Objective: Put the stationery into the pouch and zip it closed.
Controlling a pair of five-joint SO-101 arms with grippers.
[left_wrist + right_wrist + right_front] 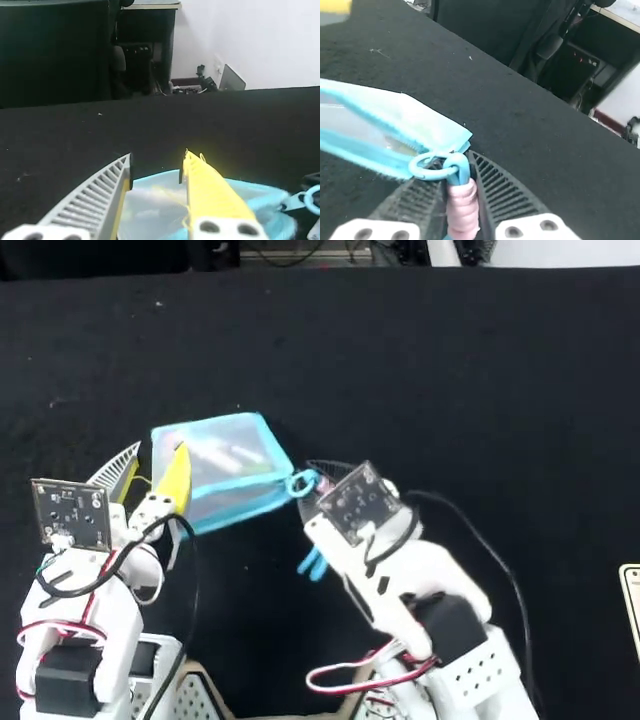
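A see-through pouch (220,480) with light blue trim is held in the air left of the table's middle, with pale stationery (228,454) showing through it. The zip's blue ring pull (300,483) sits at the pouch corner nearest the right arm. My right gripper (308,478) is shut on that ring pull (427,165), and the pouch (415,127) stretches away from my right gripper (457,161). My left gripper (157,448) stands open at the pouch's opposite end, its yellow finger (207,192) over the pouch (150,212) and its grey finger (95,197) beside it.
The black table (420,370) spreads wide behind and to the right of the pouch. A pale card-like thing (632,602) lies at the far right edge. A small blue piece (310,563) shows beside the right arm. Dark furniture and a white wall stand beyond the table.
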